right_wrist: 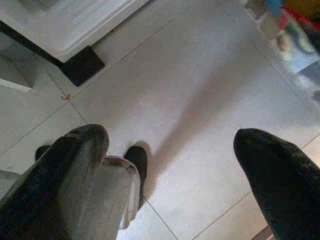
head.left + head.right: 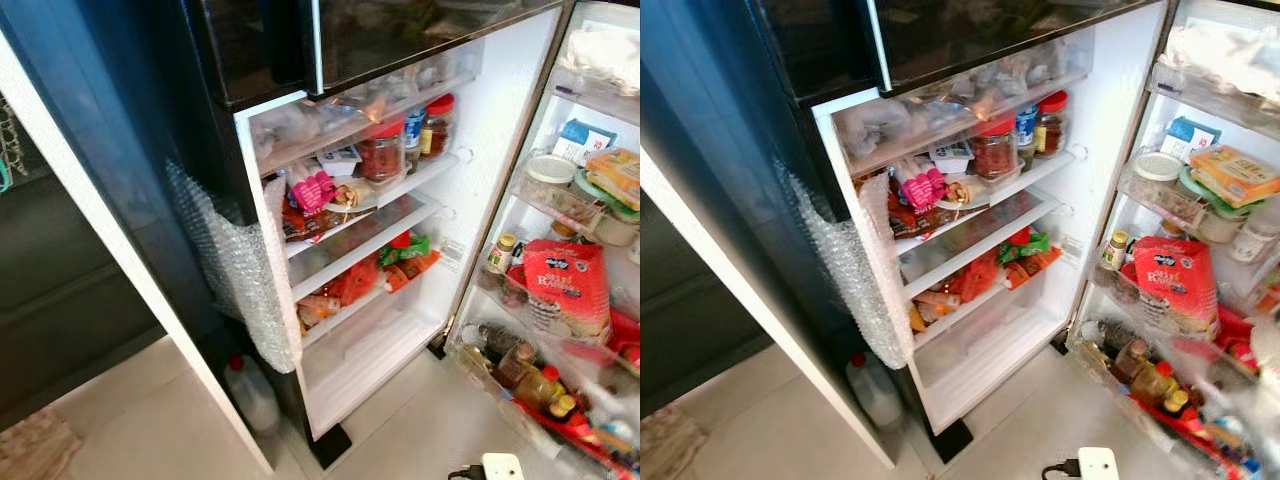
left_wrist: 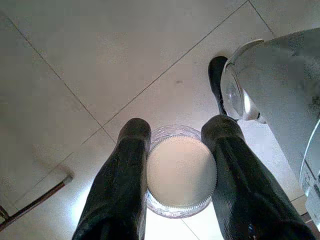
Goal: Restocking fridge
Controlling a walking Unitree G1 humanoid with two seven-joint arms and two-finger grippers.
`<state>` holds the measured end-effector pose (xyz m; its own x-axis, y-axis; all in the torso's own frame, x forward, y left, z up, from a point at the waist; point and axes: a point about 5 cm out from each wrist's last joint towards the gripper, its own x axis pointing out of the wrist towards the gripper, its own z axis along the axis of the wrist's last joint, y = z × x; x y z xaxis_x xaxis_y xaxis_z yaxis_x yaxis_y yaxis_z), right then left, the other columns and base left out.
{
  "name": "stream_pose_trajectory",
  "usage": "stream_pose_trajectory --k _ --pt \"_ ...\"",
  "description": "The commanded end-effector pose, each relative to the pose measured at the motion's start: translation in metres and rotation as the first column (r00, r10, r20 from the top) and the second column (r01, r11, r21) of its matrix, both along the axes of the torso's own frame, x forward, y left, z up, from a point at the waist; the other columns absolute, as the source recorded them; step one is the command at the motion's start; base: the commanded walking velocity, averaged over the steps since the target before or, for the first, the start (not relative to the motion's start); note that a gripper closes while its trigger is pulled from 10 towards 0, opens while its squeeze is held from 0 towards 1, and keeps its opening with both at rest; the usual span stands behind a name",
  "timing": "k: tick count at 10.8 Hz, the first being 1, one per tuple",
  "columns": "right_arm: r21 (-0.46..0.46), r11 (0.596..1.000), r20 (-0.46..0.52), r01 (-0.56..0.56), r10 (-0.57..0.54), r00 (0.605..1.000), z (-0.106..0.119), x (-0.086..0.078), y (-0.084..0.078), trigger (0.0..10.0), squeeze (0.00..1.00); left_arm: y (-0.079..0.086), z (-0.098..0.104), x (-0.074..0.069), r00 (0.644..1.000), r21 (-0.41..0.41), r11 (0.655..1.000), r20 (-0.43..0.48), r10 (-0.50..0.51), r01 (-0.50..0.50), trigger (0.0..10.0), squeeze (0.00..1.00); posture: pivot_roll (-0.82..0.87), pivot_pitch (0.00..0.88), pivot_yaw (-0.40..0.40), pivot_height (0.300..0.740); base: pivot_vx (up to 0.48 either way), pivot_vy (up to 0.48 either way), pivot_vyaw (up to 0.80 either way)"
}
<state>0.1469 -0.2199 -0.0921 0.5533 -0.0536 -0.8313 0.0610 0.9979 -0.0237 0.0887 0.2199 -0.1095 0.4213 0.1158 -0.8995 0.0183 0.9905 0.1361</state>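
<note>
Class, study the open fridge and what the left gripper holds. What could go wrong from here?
1. The left gripper holds a white-lidded clear jar only by its sides above tiled floor; a slip could break it.
2. The fridge shelves look crowded, so pushing the jar in might topple the red-lidded jars.
</note>
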Motion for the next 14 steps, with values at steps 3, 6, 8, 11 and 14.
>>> stream_pose_trajectory --k 3,6,8,11,14 --pt "-0.031 0.999 -0.010 -0.029 0.029 1.000 -0.001 -0.006 -0.006 10.0 0.00 0.002 0.000 -0.003 1.000 0.003 1.000 -0.011 -0.007 0.007 10.0 0.00 -0.12 0.000 0.052 0.740 0.000 -0.247 0.53" --pt "0.011 1.000 -0.016 0.014 -0.014 1.000 -0.003 -0.007 0.000 10.0 0.00 0.003 0.000 -0.002 1.000 0.005 1.000 -0.008 -0.006 0.006 10.0 0.00 -0.11 0.000 0.057 0.740 0.000 -0.381 0.21" --pt "0.003 1.000 -0.040 -0.001 0.002 0.999 -0.005 -0.010 0.004 10.0 0.00 0.003 0.000 -0.002 1.000 0.006 1.000 -0.007 -0.006 0.006 10.0 0.00 -0.11 0.000 0.058 0.740 0.000 -0.381 0.00" --pt "-0.002 1.000 -0.041 -0.019 0.019 0.999 -0.005 -0.010 0.005 10.0 0.00 0.004 0.000 -0.002 1.000 0.005 1.000 -0.007 -0.004 0.004 10.0 0.00 -0.11 0.000 0.060 0.740 0.000 -0.380 0.45" --pt "0.011 1.000 -0.032 0.000 0.000 0.999 -0.005 -0.011 0.003 10.0 0.00 0.003 0.000 -0.002 1.000 0.003 1.000 -0.008 -0.003 0.003 10.0 0.00 -0.11 0.000 0.055 0.740 0.000 -0.379 0.00"
